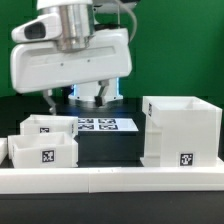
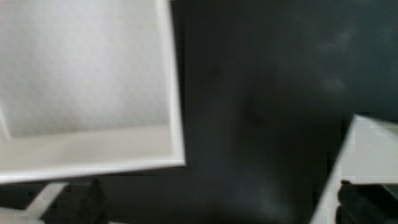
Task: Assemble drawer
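Note:
The tall hollow white casing point(image 1: 181, 130) stands on the black table at the exterior view's right, its tag facing front. Two low white trays point(image 1: 48, 126) point(image 1: 42, 151) sit at the left, one behind the other. My gripper point(image 1: 97, 97) hangs above the table, nearer the trays than the casing, touching none. It is open and empty. In the wrist view the gripper point(image 2: 214, 212) shows only dark table between its fingertips point(image 2: 54, 203). A large hollow white part point(image 2: 89, 90) lies to one side and a white edge point(image 2: 365, 160) to the other. I cannot tell which part each is.
The marker board point(image 1: 100, 125) lies flat on the table below and behind the gripper. A long low white rail point(image 1: 110, 178) runs along the table's front edge. A green wall stands behind.

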{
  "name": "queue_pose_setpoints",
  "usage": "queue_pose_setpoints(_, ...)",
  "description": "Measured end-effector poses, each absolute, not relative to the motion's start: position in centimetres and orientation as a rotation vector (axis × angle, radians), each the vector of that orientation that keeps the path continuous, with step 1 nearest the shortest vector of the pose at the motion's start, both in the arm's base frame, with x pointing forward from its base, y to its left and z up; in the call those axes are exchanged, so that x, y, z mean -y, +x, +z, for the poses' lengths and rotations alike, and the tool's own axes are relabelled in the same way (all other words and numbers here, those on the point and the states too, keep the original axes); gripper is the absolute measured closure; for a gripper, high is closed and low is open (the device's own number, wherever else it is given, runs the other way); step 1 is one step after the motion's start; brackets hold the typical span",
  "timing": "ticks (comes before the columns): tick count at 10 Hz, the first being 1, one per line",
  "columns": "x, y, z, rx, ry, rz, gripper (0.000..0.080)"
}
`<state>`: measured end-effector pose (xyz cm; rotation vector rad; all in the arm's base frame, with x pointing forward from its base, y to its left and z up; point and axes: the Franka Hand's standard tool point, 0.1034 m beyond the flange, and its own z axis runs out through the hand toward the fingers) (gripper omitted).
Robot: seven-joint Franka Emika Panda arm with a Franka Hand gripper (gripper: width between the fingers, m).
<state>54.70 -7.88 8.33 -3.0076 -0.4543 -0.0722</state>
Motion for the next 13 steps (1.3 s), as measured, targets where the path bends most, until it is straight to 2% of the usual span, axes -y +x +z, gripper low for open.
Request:
queue_pose_setpoints(3, 9.8, 54.0, 5.4, 0.495, -3.032, -0.083, 0.0151)
queue_pose_setpoints(8, 9.8, 53.9, 5.3, 0.488, -3.034, -0.079, 0.0151)
queue_pose_setpoints(9, 9.8, 53.8, 4.7, 0.495, -3.048, -0.099, 0.0151)
queue_pose_setpoints(11, 9.7, 52.5, 2.2, 0.506, -3.082, -0.125, 0.0151)
queue_pose_setpoints(13, 9.8, 51.9, 1.0, 0.508, -3.095, -0.123, 0.0151)
